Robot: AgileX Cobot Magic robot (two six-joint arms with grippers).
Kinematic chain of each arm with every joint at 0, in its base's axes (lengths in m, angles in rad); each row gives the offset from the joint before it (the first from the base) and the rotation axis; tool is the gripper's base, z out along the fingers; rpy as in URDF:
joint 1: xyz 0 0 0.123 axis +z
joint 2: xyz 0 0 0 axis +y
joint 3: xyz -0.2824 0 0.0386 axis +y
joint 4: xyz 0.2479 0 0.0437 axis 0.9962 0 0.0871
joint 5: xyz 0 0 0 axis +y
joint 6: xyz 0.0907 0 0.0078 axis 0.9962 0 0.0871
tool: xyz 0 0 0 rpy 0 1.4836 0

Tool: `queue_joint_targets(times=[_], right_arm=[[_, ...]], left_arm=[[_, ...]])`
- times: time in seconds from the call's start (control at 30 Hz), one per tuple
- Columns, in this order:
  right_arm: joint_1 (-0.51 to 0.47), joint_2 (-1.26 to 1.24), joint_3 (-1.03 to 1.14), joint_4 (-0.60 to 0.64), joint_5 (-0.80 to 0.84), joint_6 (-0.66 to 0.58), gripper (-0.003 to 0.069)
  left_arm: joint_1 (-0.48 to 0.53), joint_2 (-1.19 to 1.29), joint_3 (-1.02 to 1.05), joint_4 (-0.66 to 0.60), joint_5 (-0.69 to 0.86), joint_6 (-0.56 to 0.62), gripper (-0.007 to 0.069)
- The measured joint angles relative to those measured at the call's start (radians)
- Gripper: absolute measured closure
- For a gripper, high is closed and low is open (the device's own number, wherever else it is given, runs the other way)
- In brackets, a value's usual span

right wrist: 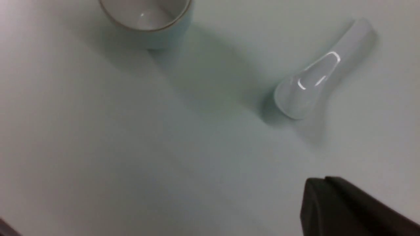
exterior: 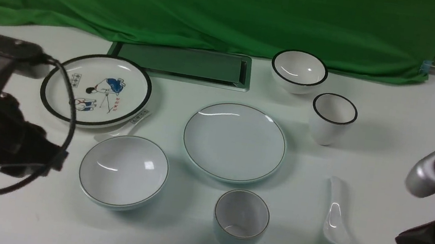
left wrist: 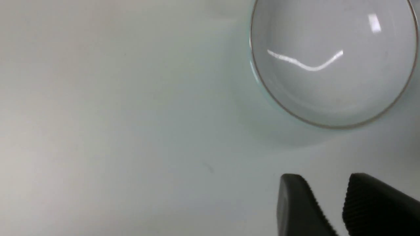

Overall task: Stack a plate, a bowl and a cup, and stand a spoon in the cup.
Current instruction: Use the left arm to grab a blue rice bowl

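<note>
The pale blue-green plate (exterior: 234, 141) lies mid-table with nothing on it. Left of it sits the wide bowl (exterior: 123, 171), and the cup (exterior: 241, 219) stands upright in front of the plate. The plain white spoon (exterior: 336, 213) lies flat to the right. My left gripper (left wrist: 325, 183) hovers over bare table just left of the bowl (left wrist: 333, 62), open, with nothing between its fingers (left wrist: 295, 203). My right gripper (right wrist: 320, 183) is shut and empty, over bare table short of the spoon (right wrist: 318, 75) and the cup (right wrist: 147, 19).
A white plate with a black rim and cartoon figures (exterior: 96, 90) lies at the back left, with a labelled spoon (exterior: 134, 121) lying beside it. A black-rimmed bowl (exterior: 299, 70) and cup (exterior: 333, 117) stand back right. Behind are a metal panel (exterior: 183, 64) and green cloth (exterior: 216, 7).
</note>
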Motion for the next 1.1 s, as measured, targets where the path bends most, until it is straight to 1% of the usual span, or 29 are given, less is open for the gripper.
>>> queue_joint_targets(times=[0.03,0.07,0.13,0.27,0.33,0.4,0.43,0.5,0.53,0.57,0.6,0.63,0.67,0.73,0.8,0.83,0.87,0.93,0.97,1.0,1.07,1.1], right_arm=[[0.001,0.0,0.0,0.0,0.0,0.0,0.0644],[0.006,0.009,0.0,-0.002,-0.002,0.0,0.0642],[0.006,0.014,0.0,-0.008,-0.014,0.0,0.064],[0.01,0.014,0.0,-0.011,-0.04,0.0,0.0639],[0.01,0.017,0.0,-0.011,-0.059,0.0,0.0634],[0.01,0.02,0.0,-0.011,-0.085,0.0,0.0631],[0.01,0.021,0.0,-0.011,-0.098,0.0,0.063],[0.01,0.023,0.0,-0.011,-0.122,0.003,0.0629],[0.01,0.026,0.0,-0.011,-0.129,0.003,0.0629],[0.011,0.03,0.0,-0.011,-0.134,0.003,0.0629],[0.011,0.041,0.0,-0.011,-0.14,0.003,0.0627],[0.011,0.042,0.0,-0.011,-0.14,0.003,0.0627],[0.011,0.06,-0.002,-0.011,-0.141,0.003,0.0626],[0.011,0.084,-0.012,-0.011,-0.138,0.003,0.0624],[0.011,0.113,-0.032,-0.011,-0.124,0.003,0.0622],[0.011,0.116,-0.032,-0.011,-0.122,0.003,0.0622],[0.011,0.138,-0.057,-0.011,-0.102,0.003,0.0622],[0.011,0.163,-0.091,-0.011,-0.083,0.003,0.0622],[0.011,0.165,-0.095,-0.011,-0.081,0.003,0.0622],[0.011,0.183,-0.124,-0.011,-0.074,0.003,0.062],[0.011,0.192,-0.141,-0.011,-0.073,0.003,0.062],[0.011,0.203,-0.158,-0.011,-0.072,0.003,0.0618]], left_arm=[[-0.001,0.007,0.0,-0.001,0.0,-0.005,0.0398],[-0.001,0.056,0.0,-0.008,-0.053,-0.032,0.033],[0.0,0.131,0.0,-0.012,-0.137,-0.057,0.0228],[0.003,0.248,0.0,-0.017,-0.226,-0.064,0.0111],[0.004,0.305,-0.001,-0.035,-0.275,-0.066,0.0088],[0.005,0.35,-0.001,-0.052,-0.317,-0.066,0.0095],[0.005,0.372,-0.001,-0.057,-0.334,-0.066,0.0114],[0.005,0.409,-0.001,-0.06,-0.354,-0.066,0.0191],[0.005,0.423,-0.001,-0.061,-0.357,-0.066,0.025],[0.005,0.43,-0.001,-0.061,-0.362,-0.066,0.0291],[0.005,0.44,-0.001,-0.065,-0.371,-0.066,0.0396],[0.005,0.441,-0.002,-0.065,-0.373,-0.066,0.0428],[0.005,0.441,-0.01,-0.071,-0.377,-0.061,0.0529],[0.005,0.43,-0.037,-0.085,-0.359,-0.036,0.0596],[-0.005,0.412,-0.083,-0.086,-0.292,0.002,0.063],[-0.006,0.41,-0.088,-0.083,-0.284,0.002,0.0631],[-0.02,0.398,-0.142,-0.086,-0.228,0.036,0.0634],[-0.047,0.389,-0.222,-0.112,-0.186,0.072,0.0634],[-0.051,0.389,-0.222,-0.115,-0.185,0.075,0.0634],[-0.084,0.401,-0.316,-0.164,-0.169,0.111,0.0634],[-0.108,0.416,-0.366,-0.196,-0.159,0.129,0.0634],[-0.135,0.451,-0.444,-0.225,-0.149,0.141,0.0634]])
